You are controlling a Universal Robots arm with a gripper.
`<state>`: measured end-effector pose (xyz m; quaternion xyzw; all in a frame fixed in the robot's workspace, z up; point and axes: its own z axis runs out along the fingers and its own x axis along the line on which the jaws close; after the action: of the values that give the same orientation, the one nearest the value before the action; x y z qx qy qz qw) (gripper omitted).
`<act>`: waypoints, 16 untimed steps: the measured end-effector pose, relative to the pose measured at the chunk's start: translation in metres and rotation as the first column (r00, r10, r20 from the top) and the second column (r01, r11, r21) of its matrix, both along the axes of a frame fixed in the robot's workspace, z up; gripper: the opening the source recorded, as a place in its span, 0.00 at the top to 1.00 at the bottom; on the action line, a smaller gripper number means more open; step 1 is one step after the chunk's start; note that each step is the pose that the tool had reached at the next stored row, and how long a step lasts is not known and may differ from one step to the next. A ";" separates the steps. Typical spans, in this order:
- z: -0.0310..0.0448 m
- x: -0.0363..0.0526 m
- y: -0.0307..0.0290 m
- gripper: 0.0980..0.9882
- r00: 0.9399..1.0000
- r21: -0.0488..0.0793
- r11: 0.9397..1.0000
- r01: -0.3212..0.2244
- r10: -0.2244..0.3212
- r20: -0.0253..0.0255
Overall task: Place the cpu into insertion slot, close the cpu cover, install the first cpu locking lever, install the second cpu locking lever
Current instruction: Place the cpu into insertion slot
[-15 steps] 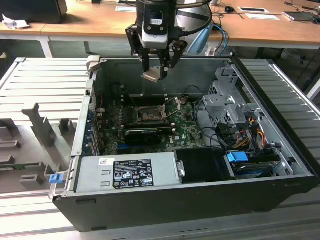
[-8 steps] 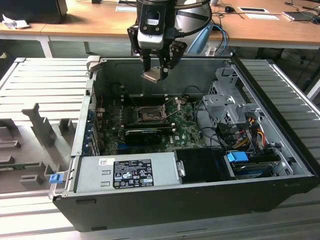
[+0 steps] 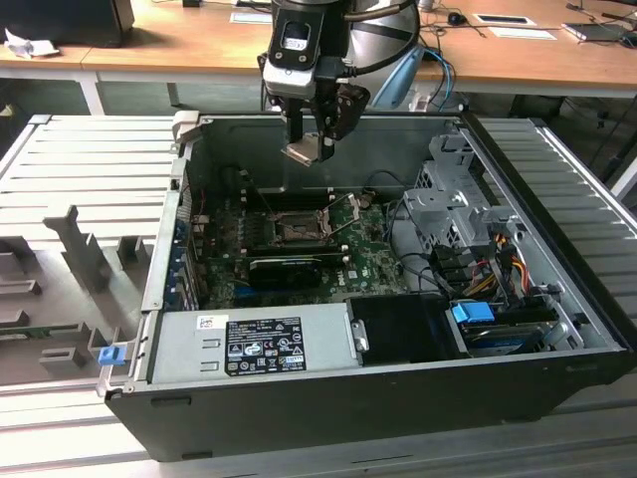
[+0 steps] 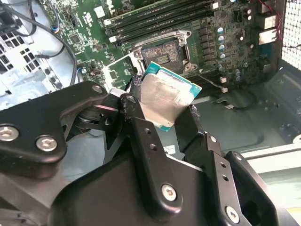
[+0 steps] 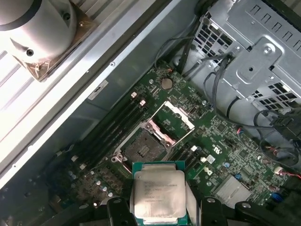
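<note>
The hand (image 3: 311, 149) is clenched on the cpu (image 3: 302, 152), gripping its edges and holding it in the air above the open computer case (image 3: 328, 408), over the far edge of the motherboard (image 3: 370, 247). The insertion slot (image 5: 141, 148) lies bare below, with the cpu cover (image 5: 175, 117) swung up beside it. Fine print covers the chip's silver lid in the first wrist view (too small to read). A black-and-white label (image 3: 264, 344) sits on the grey power supply (image 3: 323, 339). A long black card (image 3: 284, 269) lies just beside the slot. A drive cage (image 3: 448, 204) with loose cables (image 3: 488, 264) stands toward the exterior view's right. The case rests on a slatted grey worktop (image 3: 80, 159).
</note>
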<state>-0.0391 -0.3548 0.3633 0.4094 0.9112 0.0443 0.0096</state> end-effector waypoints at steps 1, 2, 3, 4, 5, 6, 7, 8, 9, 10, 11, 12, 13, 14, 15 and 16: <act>-0.0001 0.0000 0.0000 0.52 1.000 0.000 1.000 0.010 -0.010 0.000; -0.0002 0.0000 0.0000 0.52 1.000 0.000 1.000 0.020 -0.020 0.000; -0.0004 0.0000 0.0000 0.52 0.999 0.000 0.999 0.037 -0.037 0.000; -0.0006 0.0000 0.0000 0.52 0.999 -0.001 0.999 0.053 -0.053 0.000; -0.0007 0.0000 0.0000 0.52 0.998 -0.001 0.998 0.063 -0.063 0.000; -0.0008 0.0000 0.0000 0.52 0.997 -0.001 0.997 0.074 -0.074 0.000; -0.0009 0.0000 0.0000 0.52 0.996 -0.001 0.996 0.085 -0.085 0.000; -0.0011 0.0000 0.0000 0.52 0.995 -0.001 0.995 0.098 -0.098 0.000; -0.0012 0.0000 0.0000 0.52 0.994 -0.001 0.994 0.109 -0.109 0.000; -0.0013 0.0000 0.0000 0.52 0.993 -0.001 0.993 0.119 -0.119 0.000; -0.0016 0.0000 0.0000 0.52 0.990 -0.001 0.990 0.138 -0.138 0.000; -0.0017 0.0000 0.0000 0.52 0.989 -0.001 0.989 0.150 -0.150 0.000; -0.0018 0.0000 0.0000 0.52 0.987 -0.001 0.987 0.163 -0.163 0.000; -0.0020 0.0000 0.0000 0.52 0.984 -0.001 0.984 0.180 -0.180 0.000; -0.0022 0.0000 0.0000 0.52 0.982 -0.001 0.982 0.191 -0.191 0.000; -0.0024 0.0000 0.0000 0.52 0.978 -0.001 0.978 0.210 -0.210 0.000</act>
<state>-0.0392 -0.3548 0.3610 0.5034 0.8629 0.0426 0.0144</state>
